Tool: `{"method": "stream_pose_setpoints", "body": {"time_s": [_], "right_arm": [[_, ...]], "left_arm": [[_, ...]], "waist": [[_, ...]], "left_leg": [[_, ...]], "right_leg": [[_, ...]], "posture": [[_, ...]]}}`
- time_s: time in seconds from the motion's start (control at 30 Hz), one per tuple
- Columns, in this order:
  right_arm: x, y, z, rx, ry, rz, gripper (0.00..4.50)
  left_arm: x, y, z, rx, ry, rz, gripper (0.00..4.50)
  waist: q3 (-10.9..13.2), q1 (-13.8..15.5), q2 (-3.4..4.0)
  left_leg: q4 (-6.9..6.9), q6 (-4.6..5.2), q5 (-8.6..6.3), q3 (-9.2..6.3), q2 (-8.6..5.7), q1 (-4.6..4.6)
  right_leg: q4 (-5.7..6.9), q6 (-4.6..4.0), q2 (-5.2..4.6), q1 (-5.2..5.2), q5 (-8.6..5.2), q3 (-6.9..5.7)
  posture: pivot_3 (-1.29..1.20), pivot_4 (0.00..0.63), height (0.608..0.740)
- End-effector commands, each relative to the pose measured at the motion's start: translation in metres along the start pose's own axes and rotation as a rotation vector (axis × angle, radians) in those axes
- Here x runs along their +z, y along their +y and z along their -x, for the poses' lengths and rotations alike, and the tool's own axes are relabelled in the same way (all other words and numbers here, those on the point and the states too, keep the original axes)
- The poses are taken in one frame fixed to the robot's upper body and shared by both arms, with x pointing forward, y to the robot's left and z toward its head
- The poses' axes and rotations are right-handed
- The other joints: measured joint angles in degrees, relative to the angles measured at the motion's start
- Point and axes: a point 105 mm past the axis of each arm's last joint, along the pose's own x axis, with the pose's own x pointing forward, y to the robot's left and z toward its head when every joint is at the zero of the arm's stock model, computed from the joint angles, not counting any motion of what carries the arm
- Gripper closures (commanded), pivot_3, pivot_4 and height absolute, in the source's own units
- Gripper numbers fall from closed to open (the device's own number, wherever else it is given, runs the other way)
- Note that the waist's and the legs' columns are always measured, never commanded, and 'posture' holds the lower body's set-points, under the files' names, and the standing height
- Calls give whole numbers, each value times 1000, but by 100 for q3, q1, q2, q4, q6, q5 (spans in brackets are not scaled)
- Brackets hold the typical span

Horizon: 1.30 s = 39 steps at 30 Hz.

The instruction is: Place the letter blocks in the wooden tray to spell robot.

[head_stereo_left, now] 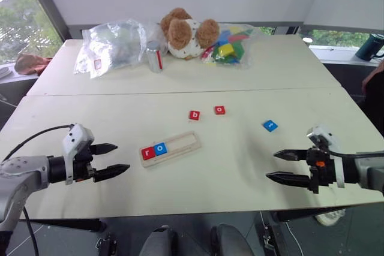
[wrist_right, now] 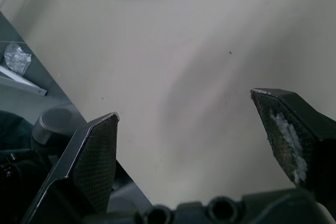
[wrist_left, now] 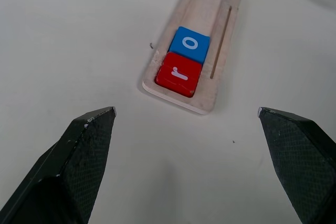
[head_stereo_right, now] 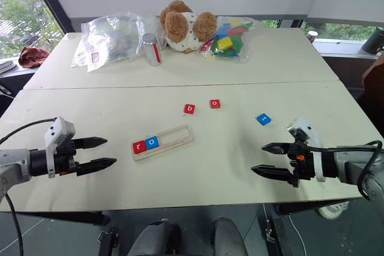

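The wooden tray (head_stereo_left: 170, 147) lies slanted near the table's middle. A red "r" block (head_stereo_left: 147, 152) and a blue "o" block (head_stereo_left: 160, 148) sit side by side at its left end; the other slots hold nothing. Beyond the tray lie a red "b" block (head_stereo_left: 194, 115) and a red "o" block (head_stereo_left: 219, 110). A blue "t" block (head_stereo_left: 270, 125) rests further right. My left gripper (head_stereo_left: 114, 159) hovers open just left of the tray, holding nothing. My right gripper (head_stereo_left: 277, 166) is open near the front right edge, below the blue "t" block.
At the table's far side are a crumpled clear bag (head_stereo_left: 114, 43), a small can (head_stereo_left: 155, 56), a teddy bear (head_stereo_left: 187, 32) and a plastic bag of multicoloured toy blocks (head_stereo_left: 230, 45). A seam (head_stereo_left: 180, 92) crosses the tabletop. The front edge is close to both grippers.
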Motion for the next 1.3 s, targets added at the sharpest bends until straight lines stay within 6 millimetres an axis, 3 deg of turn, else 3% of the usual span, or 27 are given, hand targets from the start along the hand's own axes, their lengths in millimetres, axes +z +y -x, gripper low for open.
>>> {"method": "stream_pose_setpoints", "body": {"time_s": [0.03,0.5,0.7,0.83,1.03,1.3], "right_arm": [[11,1,7,-17,-25,35,125],[12,-5,6,-55,-21,33,125],[21,-14,5,-85,-29,51,125],[34,3,-6,18,-34,93,125],[61,44,-40,219,-90,182,125],[64,56,-61,250,-98,202,125]], "left_arm": [[2,4,2,14,-13,-16,0],[2,12,4,49,20,-47,0],[19,26,4,61,-29,-146,0],[25,25,-9,-21,-63,-248,0],[18,14,-38,-196,-6,-413,0],[9,11,-71,-219,-37,-496,0]], "waist": [[0,-4,0],[0,8,0],[0,10,0],[0,5,0],[0,-11,0],[-2,38,-3]], "left_leg": [[0,0,0,0,0,0],[1,0,0,0,0,0],[3,-1,1,0,0,0],[3,-1,1,1,-1,0],[3,-3,2,1,-1,-1],[20,-2,3,0,-5,-36]], "right_leg": [[0,0,0,0,0,0],[0,0,0,0,0,0],[1,0,0,1,0,-1],[0,0,0,0,0,-1],[2,1,1,-4,0,-1],[2,3,1,-27,2,-6]], "posture": [[0,150,740],[0,150,740],[0,150,740],[0,150,740],[0,150,740],[0,150,740]]}}
